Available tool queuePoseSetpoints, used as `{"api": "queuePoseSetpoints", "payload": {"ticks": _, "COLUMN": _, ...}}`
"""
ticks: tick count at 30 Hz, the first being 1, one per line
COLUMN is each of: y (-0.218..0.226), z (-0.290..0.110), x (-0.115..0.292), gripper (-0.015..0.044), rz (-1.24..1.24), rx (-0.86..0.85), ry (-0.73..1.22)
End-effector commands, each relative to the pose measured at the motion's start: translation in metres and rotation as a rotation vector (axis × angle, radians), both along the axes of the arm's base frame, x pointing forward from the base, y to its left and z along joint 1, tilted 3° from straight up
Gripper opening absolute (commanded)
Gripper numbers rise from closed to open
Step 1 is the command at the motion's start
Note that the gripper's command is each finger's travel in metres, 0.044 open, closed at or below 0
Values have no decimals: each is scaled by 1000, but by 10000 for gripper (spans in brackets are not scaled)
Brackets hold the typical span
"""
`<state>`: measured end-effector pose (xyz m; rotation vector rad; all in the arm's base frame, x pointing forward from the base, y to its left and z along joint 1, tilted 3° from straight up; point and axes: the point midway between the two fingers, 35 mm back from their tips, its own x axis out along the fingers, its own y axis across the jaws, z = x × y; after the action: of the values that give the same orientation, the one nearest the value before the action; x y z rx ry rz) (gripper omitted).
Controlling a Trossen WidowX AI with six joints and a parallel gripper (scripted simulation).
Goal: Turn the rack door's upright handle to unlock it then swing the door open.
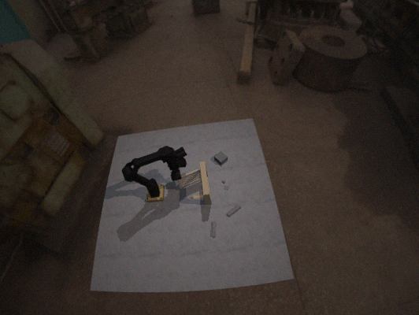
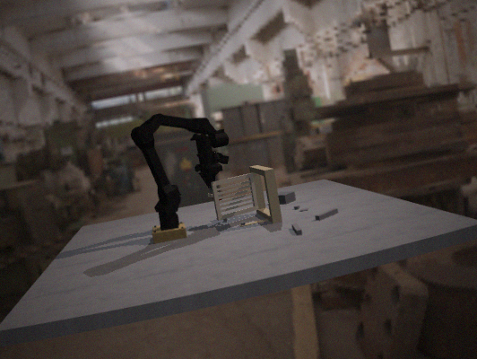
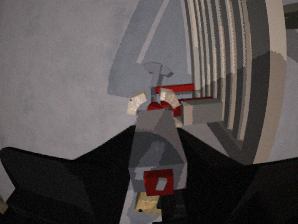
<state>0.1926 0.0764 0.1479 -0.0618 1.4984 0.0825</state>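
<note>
Tool (image 1: 176, 178) (image 2: 211, 188) (image 3: 156, 132) pinched the handle (image 3: 161, 116) at the centre of the wrist frame, the door (image 1: 190, 179) (image 2: 234, 195) (image 3: 207, 50) swung out left of its frame (image 1: 205, 183) (image 2: 273, 195); pulling off the hinge's arc could have made the grip slip.

Dim light is falling across a wide brown concrete floor (image 1: 157, 87). Pale ceiling beams (image 2: 134, 38) are running overhead toward a bright horizontal window strip (image 2: 134, 99), while a large rusty drum-shaped spool (image 1: 328, 59) is standing beyond the pale grey tabletop (image 1: 189, 260) (image 2: 215, 256).
</note>
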Motion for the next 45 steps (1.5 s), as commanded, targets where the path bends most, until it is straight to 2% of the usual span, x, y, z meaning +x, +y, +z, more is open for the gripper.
{"api": "queuePoseSetpoints", "payload": {"ticks": 1, "y": 8, "z": 0, "x": 2, "gripper": 14, "rz": -61, "rx": 1, "ry": 3}}
{"api": "queuePoseSetpoints", "payload": {"ticks": 20, "y": 47, "z": 1, "x": 9, "gripper": 14, "rz": -304, "rx": 22, "ry": 7}}
{"api": "queuePoseSetpoints", "payload": {"ticks": 34, "y": 49, "z": 1, "x": 10, "gripper": 14, "rz": -312, "rx": 23, "ry": 7}}
{"api": "queuePoseSetpoints", "payload": {"ticks": 44, "y": 49, "z": 1, "x": 10, "gripper": 276, "rz": -312, "rx": 23, "ry": 7}}
{"api": "queuePoseSetpoints", "payload": {"ticks": 45, "y": 49, "z": 1, "x": 10, "gripper": 286, "rz": -312, "rx": 23, "ry": 7}}
